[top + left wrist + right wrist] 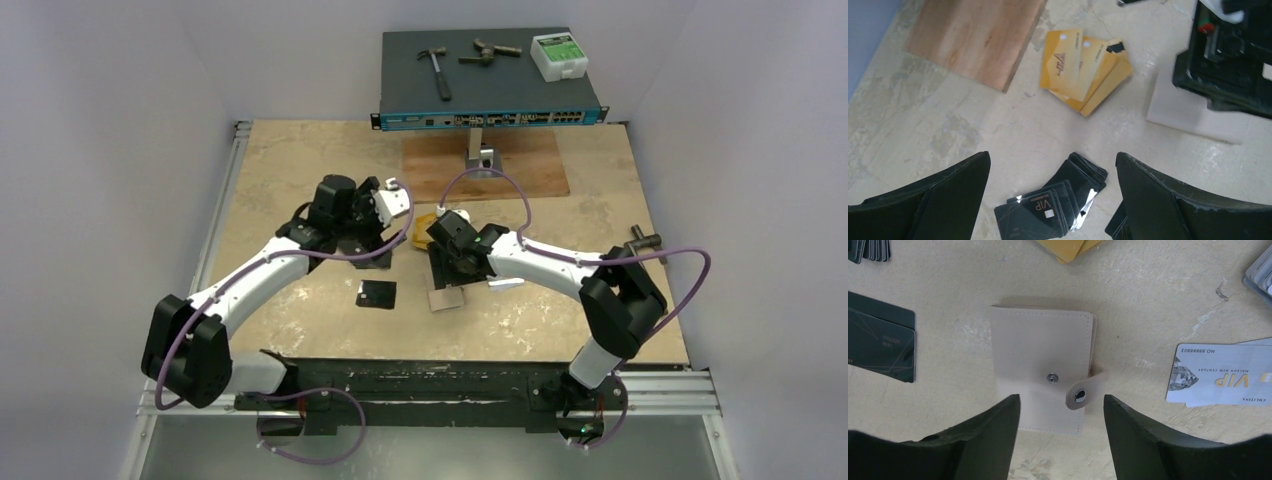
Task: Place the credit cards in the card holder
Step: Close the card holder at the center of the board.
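The card holder (1040, 347) is best seen from the right wrist. It's lying shut and flat on the tabletop (290, 170), about mid-table and a bit toward the near edge, with the snap tab (1083, 393) left loose off its stud. One bottom corner is covered by a finger (983, 440) of the right gripper (1062, 405). The jaws are parted and set either side of the holder's lower edge. Whether the holder is actually touched can't be told, and nothing is seen lifted.

The left gripper (1053, 156) is spread wide with nothing in it, hanging over the dark cards (1048, 207). That fan is cut off by the bottom of the left wrist view and partly hidden by the fingers, so no real count can be given, just several.

Counts, as far as they can be made:
- gold cards (1080, 70): one fanned pile on the far side of the holder, near the wooden board (973, 40). Four or five edges are visible, but the exact number is hard to tell.
- silver cards (1220, 375): two, on the holder's right-edge side, one mostly in view and one only peeking out behind it.
- dark cards: on the holder's left-edge side, clipped by the frame. There seem to be two, overlapped.
- card holder: one.
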### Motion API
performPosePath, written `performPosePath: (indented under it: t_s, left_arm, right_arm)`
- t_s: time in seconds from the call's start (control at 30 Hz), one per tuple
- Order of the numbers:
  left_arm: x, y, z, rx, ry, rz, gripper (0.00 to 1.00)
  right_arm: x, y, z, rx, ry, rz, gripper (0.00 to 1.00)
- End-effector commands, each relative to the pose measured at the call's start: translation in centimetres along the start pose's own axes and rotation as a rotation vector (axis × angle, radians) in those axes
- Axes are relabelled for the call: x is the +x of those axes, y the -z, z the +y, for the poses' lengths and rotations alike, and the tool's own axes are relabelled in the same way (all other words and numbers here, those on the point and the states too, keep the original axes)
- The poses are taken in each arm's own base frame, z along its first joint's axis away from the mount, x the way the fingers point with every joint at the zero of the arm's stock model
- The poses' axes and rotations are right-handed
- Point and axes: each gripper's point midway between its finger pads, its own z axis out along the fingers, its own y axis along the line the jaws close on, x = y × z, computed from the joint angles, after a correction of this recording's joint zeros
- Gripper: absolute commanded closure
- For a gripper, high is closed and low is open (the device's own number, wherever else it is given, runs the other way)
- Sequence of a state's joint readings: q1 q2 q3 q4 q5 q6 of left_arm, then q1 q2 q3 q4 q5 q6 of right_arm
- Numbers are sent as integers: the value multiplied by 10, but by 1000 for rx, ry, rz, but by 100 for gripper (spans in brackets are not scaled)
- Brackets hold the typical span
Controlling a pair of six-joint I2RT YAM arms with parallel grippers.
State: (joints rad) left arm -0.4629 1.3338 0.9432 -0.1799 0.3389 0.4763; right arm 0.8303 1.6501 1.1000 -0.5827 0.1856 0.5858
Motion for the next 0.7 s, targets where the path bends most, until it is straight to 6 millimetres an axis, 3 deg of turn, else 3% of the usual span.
performPosePath:
  t_s: [0.0,0.23,0.5,0.67]
  left_arm:
    - [-6,1,-9,-1,-98,-47,5]
    - [-3,-15,-54,60,-234,-80,12]
    - [15,-36,-118,189,-481,-126,11]
    - [30,-47,-149,254,-662,-164,8]
  right_arm:
    - [-15,6,2,3,-26,-39,43]
    - [-17,11,-3,25,-37,-46,59]
    - [-14,7,-15,36,-75,-35,68]
    - [-16,7,-21,36,-92,-40,67]
